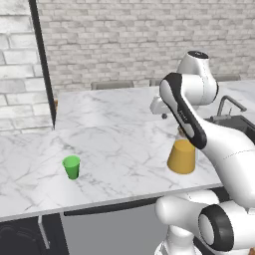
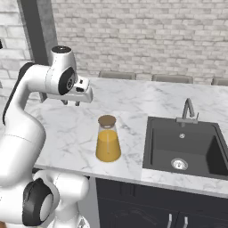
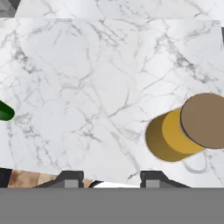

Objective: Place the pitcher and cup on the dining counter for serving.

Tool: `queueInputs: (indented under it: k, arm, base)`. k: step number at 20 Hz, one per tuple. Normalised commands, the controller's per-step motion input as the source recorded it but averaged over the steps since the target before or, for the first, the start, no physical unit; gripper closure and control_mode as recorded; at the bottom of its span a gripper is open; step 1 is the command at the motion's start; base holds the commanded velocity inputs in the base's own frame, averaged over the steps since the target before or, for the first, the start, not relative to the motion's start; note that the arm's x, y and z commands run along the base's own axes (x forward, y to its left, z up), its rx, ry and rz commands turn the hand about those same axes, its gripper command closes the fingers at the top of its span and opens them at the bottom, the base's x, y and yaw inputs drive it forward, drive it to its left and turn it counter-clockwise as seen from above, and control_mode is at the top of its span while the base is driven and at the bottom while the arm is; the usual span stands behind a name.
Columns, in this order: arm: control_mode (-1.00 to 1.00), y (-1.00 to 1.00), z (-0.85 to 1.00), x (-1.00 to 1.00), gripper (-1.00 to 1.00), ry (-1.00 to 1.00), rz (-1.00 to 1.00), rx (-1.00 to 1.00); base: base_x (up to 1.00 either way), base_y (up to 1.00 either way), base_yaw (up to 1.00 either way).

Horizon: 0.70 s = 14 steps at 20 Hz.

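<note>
The pitcher (image 2: 107, 143), clear glass with orange liquid and a brown lid, stands on the near marble worktop just left of the sink; my arm partly hides the pitcher (image 1: 182, 157), and the pitcher (image 3: 177, 135) sits at the right of the hand view. The green cup (image 1: 71, 167) stands well to its left near the front edge; a sliver of the cup (image 3: 5, 112) shows at the left border. My gripper (image 2: 71, 103) hangs open and empty above the marble, left of and higher than the pitcher, also seen as gripper (image 1: 164, 115) and gripper (image 3: 111, 179). The dining counter (image 1: 107, 107) lies behind.
A dark sink (image 2: 182, 147) with a grey faucet (image 2: 189, 109) is set into the worktop right of the pitcher. Grey chair backs (image 2: 118, 75) line the dining counter's far edge before a brick wall. A dark post (image 1: 44, 64) rises at the left.
</note>
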Motion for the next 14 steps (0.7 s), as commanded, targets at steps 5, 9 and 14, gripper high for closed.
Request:
queueInputs:
  k: [5,9,14]
  arm:
    - [-1.00,-0.21,-0.09,-0.18,-1.00,0.00,0.00,0.01]
    - [-1.00,-0.72,-0.30,-0.43,-1.00,0.00,0.00,0.01]
    - [-1.00,-0.96,-0.59,-0.39,-1.00,0.00,0.00,0.00]
  base:
    - [0.00,0.00,0.00]
    - [0.00,0.00,0.00]
    - [0.00,0.00,0.00]
